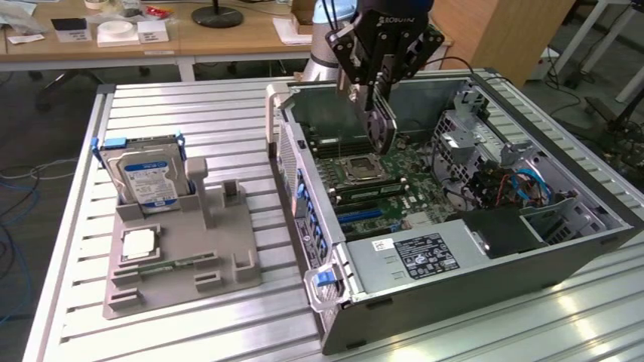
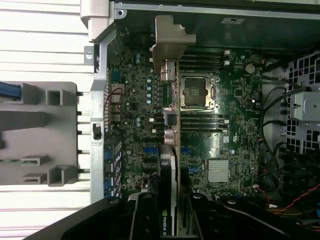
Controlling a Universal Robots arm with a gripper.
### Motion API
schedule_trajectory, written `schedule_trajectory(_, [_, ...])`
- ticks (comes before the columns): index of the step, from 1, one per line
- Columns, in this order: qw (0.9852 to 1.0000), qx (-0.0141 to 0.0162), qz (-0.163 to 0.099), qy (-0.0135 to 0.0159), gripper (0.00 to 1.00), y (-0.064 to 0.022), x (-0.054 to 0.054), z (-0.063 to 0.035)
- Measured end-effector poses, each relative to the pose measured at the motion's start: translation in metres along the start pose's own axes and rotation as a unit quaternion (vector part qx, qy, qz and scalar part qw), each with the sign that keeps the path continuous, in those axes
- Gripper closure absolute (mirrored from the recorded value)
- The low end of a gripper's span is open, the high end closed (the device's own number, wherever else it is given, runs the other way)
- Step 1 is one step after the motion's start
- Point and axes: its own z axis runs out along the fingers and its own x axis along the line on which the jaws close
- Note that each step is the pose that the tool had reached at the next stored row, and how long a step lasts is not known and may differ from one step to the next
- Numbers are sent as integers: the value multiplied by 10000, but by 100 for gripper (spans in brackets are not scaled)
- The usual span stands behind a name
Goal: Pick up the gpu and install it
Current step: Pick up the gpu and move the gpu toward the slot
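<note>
Plainly the pick-up is done and the install step is in hand. The black two-fingered hand [image 1: 375, 105] is clamped on the gpu [image 1: 384, 136], a thin green circuit card with a black cooler on one face and a silver metal end bracket. It holds the card on edge inside the open top of the grey computer case [image 1: 584, 249], above the green motherboard [image 1: 403, 181] and not touching it.

In the wrist view the gpu [image 2: 171, 165] runs edge-on away from the hand [image 2: 170, 217], with its silver bracket [image 2: 167, 40] at the far end near the case's long side wall. The dark fingers [image 2: 145, 215] press on either face of the card.

The case lies on a silver slatted bench [image 1: 181, 105], beside a grey moulded parts holder [image 1: 181, 264].

As a judgement, seating calls for the card's lower edge to sit parallel over a blue expansion slot [image 1: 360, 214], with the bracket against the rear opening. Whether it is lined up cannot be told.
</note>
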Motion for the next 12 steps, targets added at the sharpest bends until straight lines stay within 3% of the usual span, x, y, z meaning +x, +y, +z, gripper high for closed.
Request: schedule_trajectory(12, [10000, 0, 0, 0, 73, 9, -156, 10])
